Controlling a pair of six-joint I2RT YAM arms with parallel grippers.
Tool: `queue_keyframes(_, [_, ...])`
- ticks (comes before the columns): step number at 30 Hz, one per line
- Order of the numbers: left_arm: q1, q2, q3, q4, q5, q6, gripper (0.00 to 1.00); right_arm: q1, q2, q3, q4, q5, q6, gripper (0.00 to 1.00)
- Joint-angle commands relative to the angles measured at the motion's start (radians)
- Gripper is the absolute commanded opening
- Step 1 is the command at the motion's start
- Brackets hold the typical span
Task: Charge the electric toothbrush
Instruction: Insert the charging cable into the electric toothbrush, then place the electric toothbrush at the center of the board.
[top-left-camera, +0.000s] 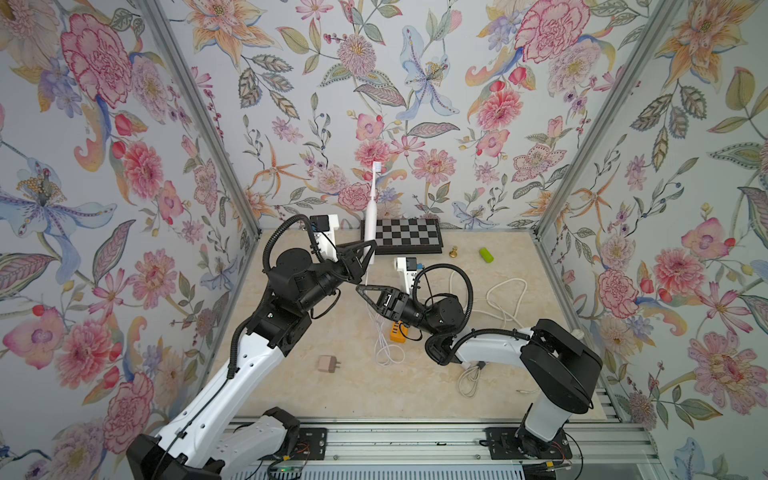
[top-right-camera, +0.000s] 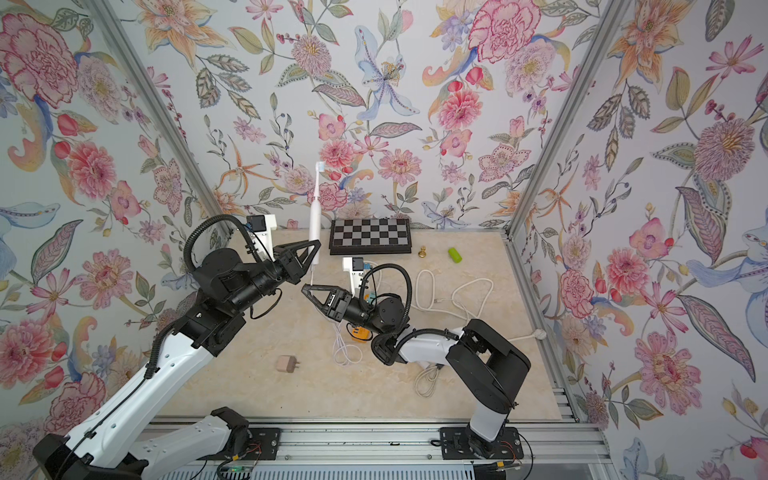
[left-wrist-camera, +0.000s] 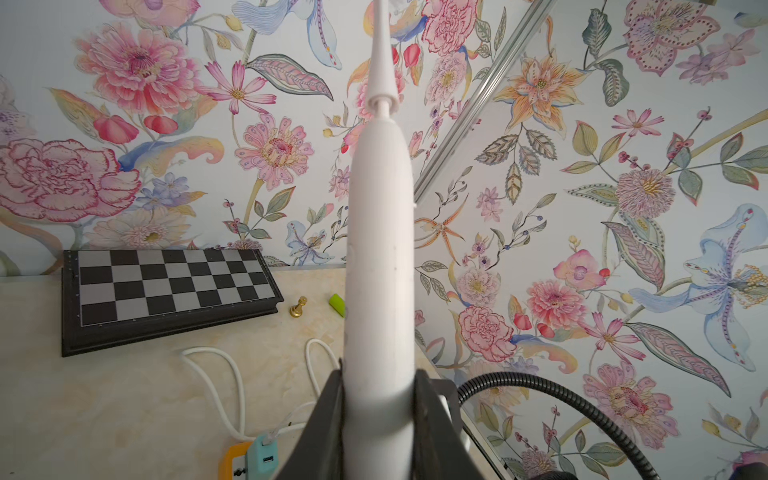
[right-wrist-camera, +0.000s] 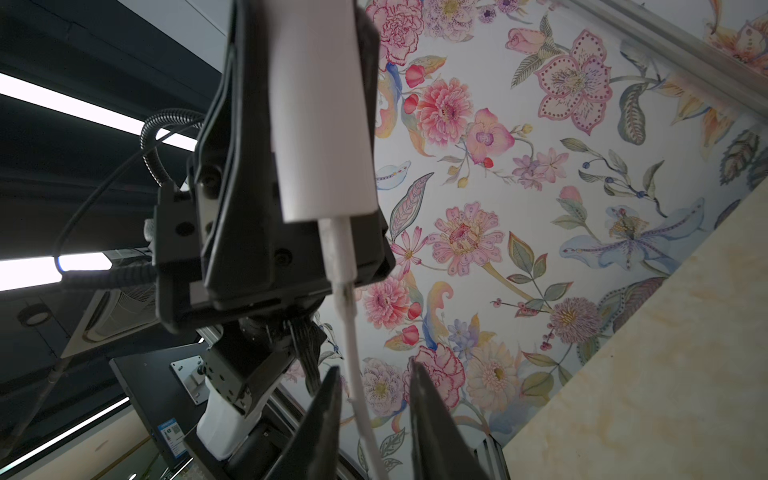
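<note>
Left gripper (top-left-camera: 365, 251) pinches the electric toothbrush (top-left-camera: 371, 216) upright. The charging cable (right-wrist-camera: 338, 245) looks seated in its base, with the right gripper (right-wrist-camera: 372, 365) spread around it. The toothbrush still has to be released before withdrawal.

electric toothbrush held upright, charging cable plugged into its base

the pale white electric toothbrush (top-left-camera: 371, 216) stands almost vertical above the back part of the table (top-left-camera: 332, 395), bristle head up, its lower handle clamped between the fingers of the left gripper (top-left-camera: 367, 250). a thin white charging cable (right-wrist-camera: 351, 332) sits in the bottom end of the handle by its white plug. it hangs down between the parted fingers of the right gripper (right-wrist-camera: 376, 399), which do not visibly pinch it, and ends in loose loops on the table beside an orange hub (top-left-camera: 397, 333).
</note>
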Motion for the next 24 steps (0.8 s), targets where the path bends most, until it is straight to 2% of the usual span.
queue_keyframes(1, [0.076, 0.037, 0.132, -0.083, -0.037, 0.151, 0.00, 0.009, -0.055, -0.048, -0.077, 0.022, -0.088, 0.38])
queue_keyframes(3, [0.089, 0.082, 0.201, -0.179, -0.117, 0.239, 0.00, 0.009, -0.128, -0.088, -0.180, 0.076, -0.162, 0.44])
queue_keyframes(7, [0.097, 0.197, 0.261, -0.311, -0.292, 0.392, 0.00, 0.007, -0.316, -0.134, -0.508, 0.230, -0.348, 0.62])
queue_keyframes(10, [0.115, 0.253, 0.205, -0.292, -0.343, 0.429, 0.00, 0.005, -0.446, -0.121, -0.820, 0.384, -0.443, 0.68])
queue_keyframes(12, [0.129, 0.286, 0.134, -0.238, -0.368, 0.429, 0.00, -0.004, -0.513, -0.128, -0.959, 0.442, -0.486, 0.70])
queue_keyframes(16, [0.175, 0.366, 0.009, -0.127, -0.301, 0.376, 0.00, -0.026, -0.614, -0.174, -1.079, 0.496, -0.511, 0.72])
queue_keyframes(19, [0.192, 0.435, -0.065, -0.075, -0.360, 0.354, 0.00, -0.046, -0.670, -0.219, -1.120, 0.498, -0.502, 0.73])
queue_keyframes(24, [0.221, 0.586, -0.123, -0.042, -0.344, 0.323, 0.00, -0.068, -0.750, -0.277, -1.191, 0.513, -0.485, 0.74])
